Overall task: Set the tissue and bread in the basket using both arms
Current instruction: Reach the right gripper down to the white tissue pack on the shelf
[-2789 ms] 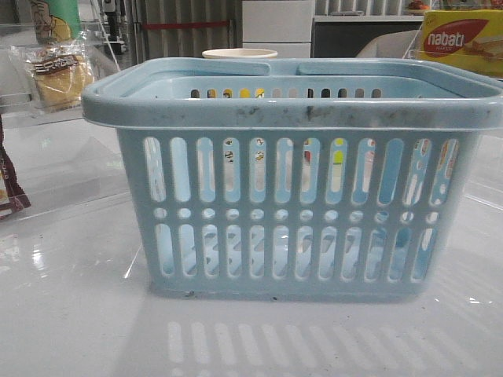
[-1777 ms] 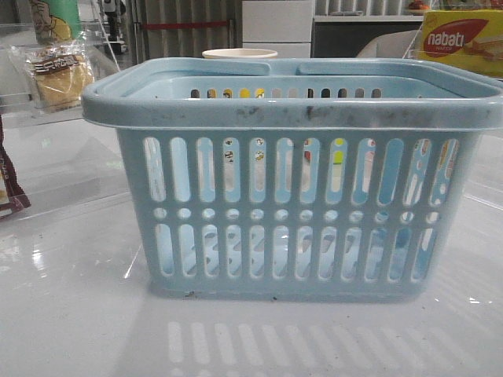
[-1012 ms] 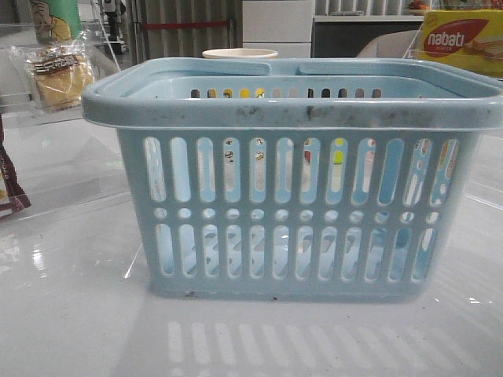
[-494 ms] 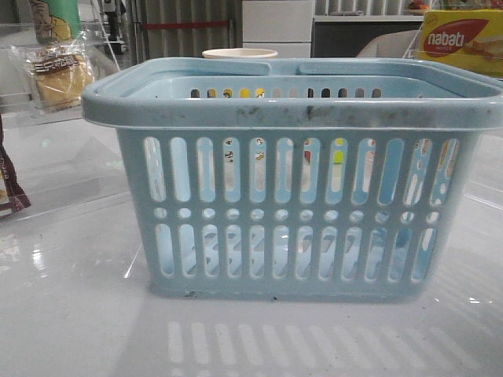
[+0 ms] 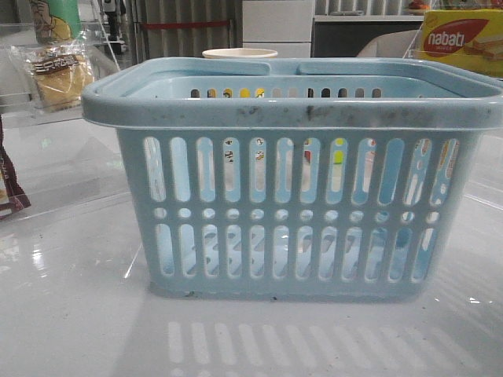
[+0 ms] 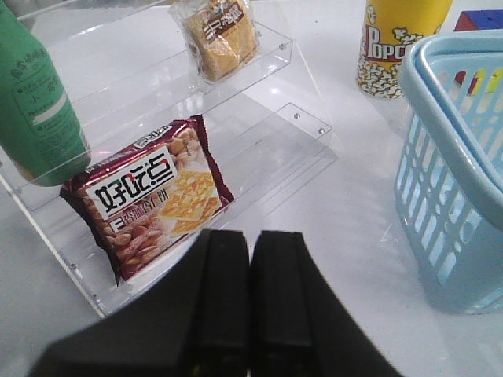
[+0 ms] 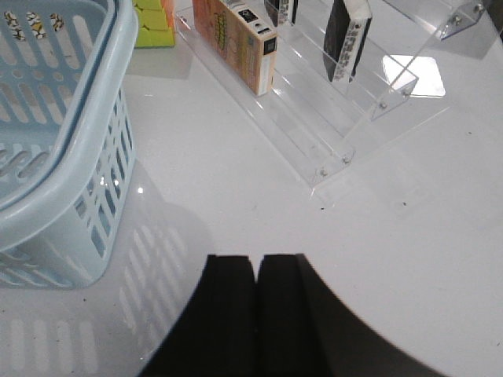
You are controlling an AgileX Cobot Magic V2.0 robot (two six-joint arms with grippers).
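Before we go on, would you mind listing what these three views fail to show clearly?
- Basket floor: front view, hidden by its near wall; both wrist views cut the basket at the picture edge.
- Tissue: right wrist view, cut off by the top edge, standing on the clear shelf; print unreadable.
- Bread: left wrist view, label too small to read.
- Left gripper and right gripper: absent from the front view.

Left tool, right tool closed, empty.

A glossy white bench mirrors the overhead light — behind it stand pale drawers and a ribbed grey wall.
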